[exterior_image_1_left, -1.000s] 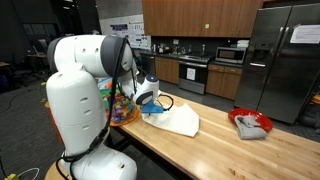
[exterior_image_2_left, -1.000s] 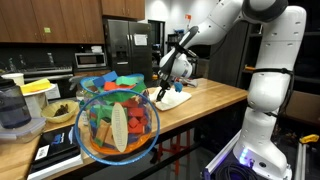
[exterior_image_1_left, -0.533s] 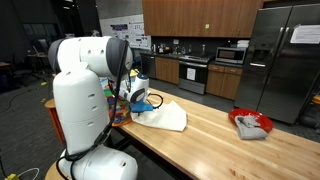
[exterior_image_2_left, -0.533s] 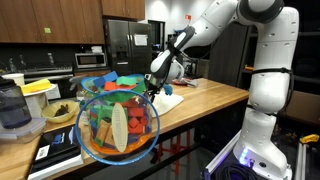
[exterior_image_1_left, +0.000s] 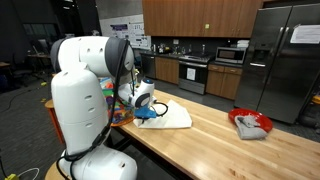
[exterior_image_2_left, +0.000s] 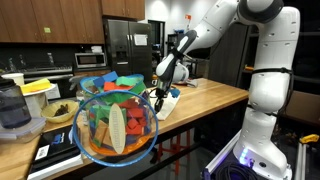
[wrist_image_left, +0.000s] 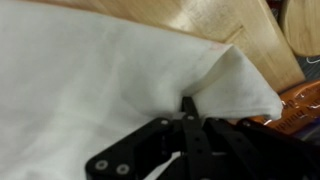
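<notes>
Wrist view showed the gripper with its fingers pressed together on a raised pinch of the white cloth, which filled most of that picture and peaked into a fold right at the fingertips. A strip of the wooden table showed beyond the cloth, and the orange rim of the toy bowl showed at the right edge. In both exterior views the cloth lay on the table just beside the bowl of coloured toys, with the gripper low over the cloth's bowl-side edge. Against the picture from a second ago, the gripper had pulled the cloth along the table toward the bowl. It had then eased back a little and come down closer to the tabletop than half a second before. The cloth's far edge had followed, and the cloth looked more spread than bunched. As a judgement, the cloth was mid-move, dragged by one pinched edge and not yet let go. A red dish with a grey rag sat well apart at the table's far end, unchanged.
</notes>
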